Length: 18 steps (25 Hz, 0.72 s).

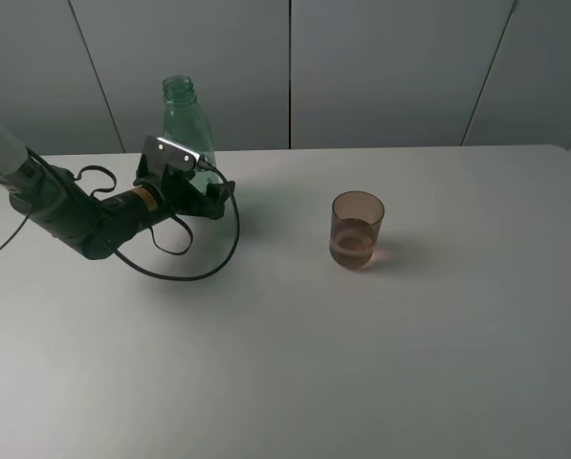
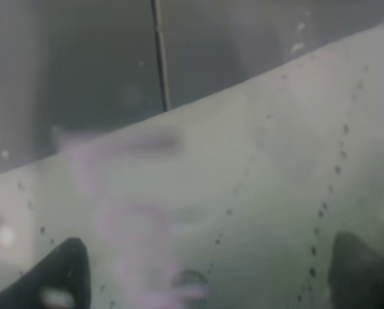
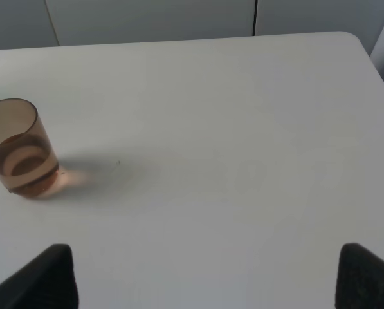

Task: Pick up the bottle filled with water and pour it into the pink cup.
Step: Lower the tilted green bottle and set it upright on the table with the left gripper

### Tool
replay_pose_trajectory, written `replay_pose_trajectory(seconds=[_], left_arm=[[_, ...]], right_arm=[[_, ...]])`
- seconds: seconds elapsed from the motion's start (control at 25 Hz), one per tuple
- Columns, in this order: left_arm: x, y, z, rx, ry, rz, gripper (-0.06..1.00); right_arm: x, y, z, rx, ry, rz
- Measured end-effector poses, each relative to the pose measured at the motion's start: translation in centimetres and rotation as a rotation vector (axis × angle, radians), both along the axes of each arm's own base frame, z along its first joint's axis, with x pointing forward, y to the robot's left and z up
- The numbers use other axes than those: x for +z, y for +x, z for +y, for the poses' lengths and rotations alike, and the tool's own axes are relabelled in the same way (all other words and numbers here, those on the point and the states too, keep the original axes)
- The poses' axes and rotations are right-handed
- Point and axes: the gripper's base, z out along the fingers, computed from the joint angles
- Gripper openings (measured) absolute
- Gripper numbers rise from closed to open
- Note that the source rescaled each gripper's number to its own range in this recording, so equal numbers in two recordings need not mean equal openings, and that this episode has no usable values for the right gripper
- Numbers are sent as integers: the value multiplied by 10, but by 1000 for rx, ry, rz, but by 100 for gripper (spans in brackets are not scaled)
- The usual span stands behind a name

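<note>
On the white table (image 1: 295,363) before grey wall panels, we see the bottle (image 1: 185,120) upright at the back left, the left gripper (image 1: 205,196) open around its lower body. The pink cup (image 1: 357,229) stands well apart near the middle, holding some liquid. The right gripper (image 3: 204,283) shows 2 fingertips spread wide, holding nothing.

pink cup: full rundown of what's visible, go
The pink cup is a small translucent brownish-pink tumbler, plastic by the look, slightly tapered, no handle. It stands upright on the white table, open mouth up, with some liquid in the bottom. Nothing touches it; the bottle and left gripper are well off to one side.
</note>
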Motion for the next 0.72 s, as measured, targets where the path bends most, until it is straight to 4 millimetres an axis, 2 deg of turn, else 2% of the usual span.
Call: replay_pose_trajectory(seconds=[0.28, 0.52, 0.72], left_arm=[[7, 0, 1, 4, 16, 13, 95], [4, -1, 2, 12, 31, 59, 96], [13, -4, 3, 18, 35, 72, 96]], right_arm=[[0, 0, 0, 0, 0, 0], [0, 0, 0, 0, 0, 0], [0, 0, 0, 0, 0, 0]])
